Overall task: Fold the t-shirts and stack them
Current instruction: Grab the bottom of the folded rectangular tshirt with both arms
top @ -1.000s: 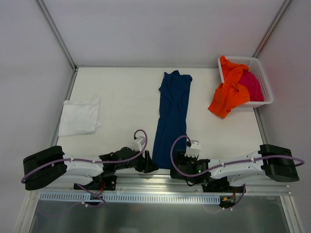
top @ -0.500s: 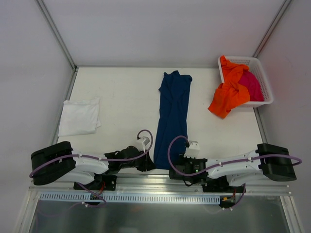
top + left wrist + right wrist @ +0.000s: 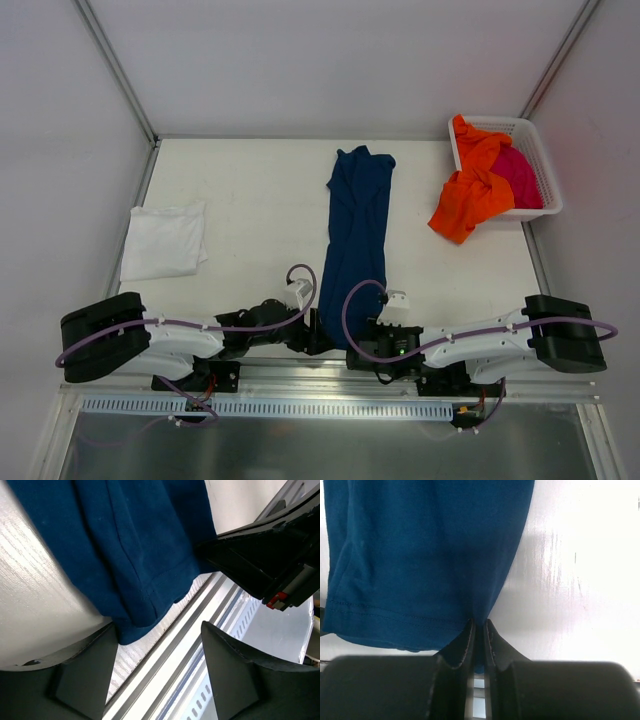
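The navy t-shirt (image 3: 355, 235) lies as a long narrow strip down the middle of the table, its hem at the near edge. My right gripper (image 3: 479, 630) is shut on the right end of that navy hem (image 3: 420, 560), with cloth pinched between the fingers. My left gripper (image 3: 160, 665) stands open at the hem's left corner (image 3: 135, 625), which lies against the left finger (image 3: 85, 675) and is between the jaws. A folded white t-shirt (image 3: 165, 240) rests at the left. An orange t-shirt (image 3: 470, 195) spills from the basket over a magenta one (image 3: 518, 175).
The white lattice basket (image 3: 540, 160) stands at the back right corner. A metal rail (image 3: 330, 375) runs along the table's near edge just behind both grippers. In the left wrist view, part of the right arm (image 3: 265, 560) sits close to the hem.
The left gripper has slid right to the navy hem's left corner. The right gripper has shut on the hem's right end.
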{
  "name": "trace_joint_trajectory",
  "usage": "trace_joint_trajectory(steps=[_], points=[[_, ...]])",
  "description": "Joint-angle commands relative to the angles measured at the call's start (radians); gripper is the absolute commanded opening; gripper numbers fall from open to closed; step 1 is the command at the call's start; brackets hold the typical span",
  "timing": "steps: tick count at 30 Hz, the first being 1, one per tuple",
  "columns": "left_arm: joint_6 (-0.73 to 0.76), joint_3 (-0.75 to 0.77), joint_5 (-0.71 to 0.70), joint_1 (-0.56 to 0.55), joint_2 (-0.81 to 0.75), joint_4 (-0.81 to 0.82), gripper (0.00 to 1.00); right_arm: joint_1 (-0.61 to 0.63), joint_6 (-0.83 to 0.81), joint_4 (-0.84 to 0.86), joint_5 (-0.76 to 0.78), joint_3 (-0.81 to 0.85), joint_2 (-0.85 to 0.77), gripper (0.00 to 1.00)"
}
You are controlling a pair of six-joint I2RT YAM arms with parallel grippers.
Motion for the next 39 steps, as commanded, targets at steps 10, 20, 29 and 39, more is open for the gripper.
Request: trace_joint_trajectory(steps=[10, 20, 29, 39], points=[[0.011, -0.017, -0.042, -0.012, 0.036, -0.054, 0.7, 0.009, 0.01, -0.039, -0.016, 0.034, 0.017, 0.02], [-0.009, -0.011, -0.024, -0.015, 0.159, 0.038, 0.33, 0.014, 0.013, -0.034, -0.011, 0.025, 0.008, 0.0], [-0.017, -0.005, -0.021, -0.019, 0.208, 0.072, 0.18, 0.018, 0.019, -0.028, -0.005, 0.02, 0.006, 0.0], [-0.003, 0.043, -0.037, -0.035, 0.15, -0.071, 0.06, 0.026, 0.036, -0.135, 0.039, 0.052, -0.018, 0.01]])
